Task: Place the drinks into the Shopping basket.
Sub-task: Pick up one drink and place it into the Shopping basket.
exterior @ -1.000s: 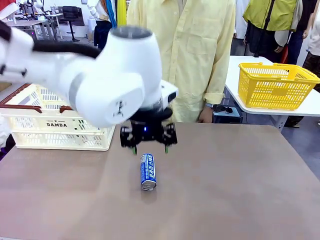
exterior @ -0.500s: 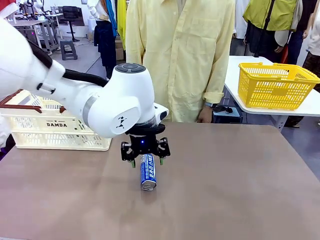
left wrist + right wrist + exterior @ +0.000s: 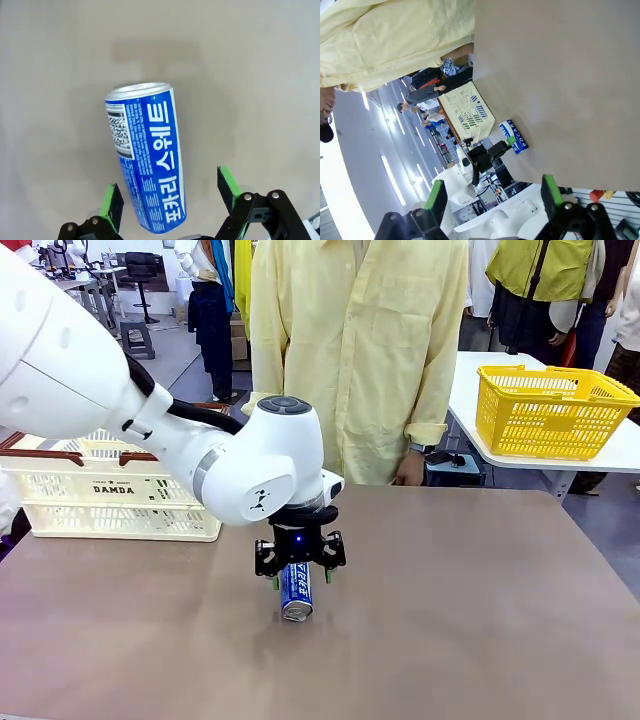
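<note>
The blue-and-white drink can (image 3: 296,593) lies on its side mid-table, its end towards the robot, with the left gripper (image 3: 300,579) straddling its far half, jaws wide and pads apart from the metal. A good grasp would centre the round body between the green pads (image 3: 113,201) before closing, lest it roll. The right gripper (image 3: 490,196) is wide and empty. The Shopping basket (image 3: 110,486) waits at far left.

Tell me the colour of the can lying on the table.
Blue with white lettering, silver top; the can shows best in the left wrist view.
</note>
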Tool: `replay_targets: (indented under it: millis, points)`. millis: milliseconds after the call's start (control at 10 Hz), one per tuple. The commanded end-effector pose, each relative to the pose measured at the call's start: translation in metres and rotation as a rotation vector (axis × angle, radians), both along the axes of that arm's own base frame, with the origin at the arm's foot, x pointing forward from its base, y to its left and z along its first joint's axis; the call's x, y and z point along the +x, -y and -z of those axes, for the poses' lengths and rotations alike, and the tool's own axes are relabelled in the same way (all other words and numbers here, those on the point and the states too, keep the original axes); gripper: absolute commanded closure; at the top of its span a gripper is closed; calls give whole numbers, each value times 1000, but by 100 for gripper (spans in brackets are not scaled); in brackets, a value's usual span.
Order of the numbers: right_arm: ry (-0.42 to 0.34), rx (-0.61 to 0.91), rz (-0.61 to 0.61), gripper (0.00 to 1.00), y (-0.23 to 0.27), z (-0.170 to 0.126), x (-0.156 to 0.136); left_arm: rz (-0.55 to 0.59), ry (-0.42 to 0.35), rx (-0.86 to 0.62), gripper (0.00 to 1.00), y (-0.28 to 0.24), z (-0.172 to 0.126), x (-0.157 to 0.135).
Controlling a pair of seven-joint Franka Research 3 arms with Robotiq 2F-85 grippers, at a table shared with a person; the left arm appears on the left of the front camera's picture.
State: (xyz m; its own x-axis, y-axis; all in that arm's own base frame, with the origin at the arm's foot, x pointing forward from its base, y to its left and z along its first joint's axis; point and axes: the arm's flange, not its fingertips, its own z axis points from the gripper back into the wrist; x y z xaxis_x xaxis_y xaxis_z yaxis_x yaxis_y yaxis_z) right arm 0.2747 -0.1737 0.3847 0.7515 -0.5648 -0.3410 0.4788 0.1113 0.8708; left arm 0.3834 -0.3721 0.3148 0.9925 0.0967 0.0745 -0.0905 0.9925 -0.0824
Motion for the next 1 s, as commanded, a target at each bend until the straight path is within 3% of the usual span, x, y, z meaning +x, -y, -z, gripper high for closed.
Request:
replay_targets:
  millis: [0, 100, 300, 400, 500, 900]
  points:
    - [-22, 3, -9, 0, 1, -5, -3, -16, 20, 40, 0, 8, 10, 7]
    - [-22, 3, -9, 0, 1, -5, -3, -17, 24, 56, 0, 8, 14, 7]
    - [-22, 3, -9, 0, 1, -5, -3, -7, 74, 56, 51, 6, 18, 7]
    - [-22, 3, -9, 0, 1, -5, -3, -4, 76, 55, 81, 6, 18, 6]
    - [-22, 3, -9, 0, 1, -5, -3, -2, 78, 56, 100, 6, 19, 7]
    - [-22, 3, -9, 0, 1, -5, -3, -15, 78, 44, 100, -1, 8, 11]
